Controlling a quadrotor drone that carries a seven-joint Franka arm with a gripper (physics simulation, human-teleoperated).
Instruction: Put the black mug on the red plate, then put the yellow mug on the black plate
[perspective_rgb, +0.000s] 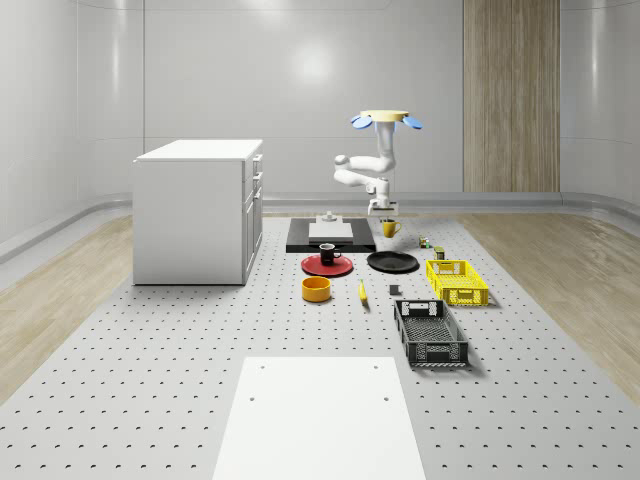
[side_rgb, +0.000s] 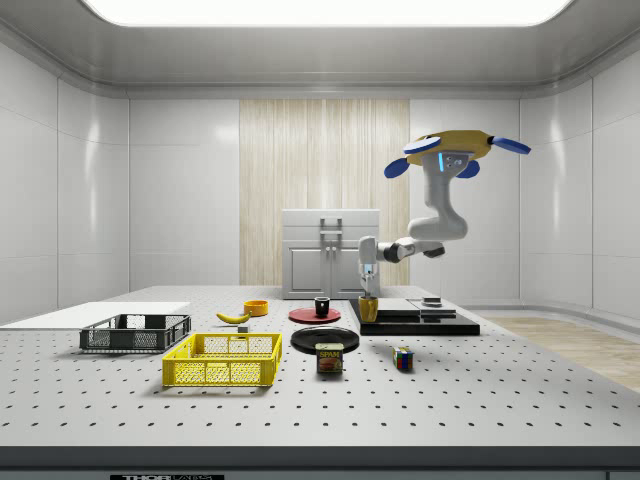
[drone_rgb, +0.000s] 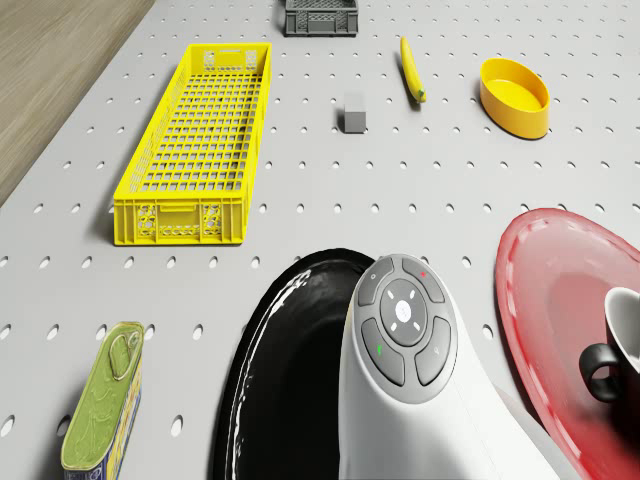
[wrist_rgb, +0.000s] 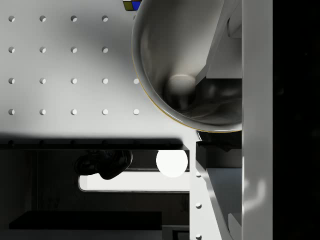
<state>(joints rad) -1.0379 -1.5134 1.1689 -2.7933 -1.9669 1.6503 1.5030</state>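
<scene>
The hand (side_rgb: 368, 290) is seen closed on the rim of the yellow mug (side_rgb: 368, 309), which is held upright just beside the dark slab (side_rgb: 415, 318) on the desk (side_rgb: 500, 400); whether the mug's base touches the desk cannot be told. In the wrist view the mug's pale interior (wrist_rgb: 192, 75) is seen from above, with one finger (wrist_rgb: 220, 45) lying inside the rim.

The arm is bent back up to the drone (side_rgb: 455, 150), which hovers over the slab at the far end of the desk.

In the whole-scene view, the black plate (perspective_rgb: 392, 262) lies at about 6 o'clock from the yellow mug (perspective_rgb: 390, 228), near but apart. The red plate (perspective_rgb: 327, 265) lies at 9 o'clock from the black plate, and the black mug (perspective_rgb: 328, 253) stands upright on it.

Further towards 6 o'clock are found an orange bowl (perspective_rgb: 316, 289), a banana (perspective_rgb: 362, 292), a yellow crate (perspective_rgb: 457, 281) and a black crate (perspective_rgb: 430, 333). A white cabinet (perspective_rgb: 198, 210) stands at 9 o'clock from the plates.
</scene>
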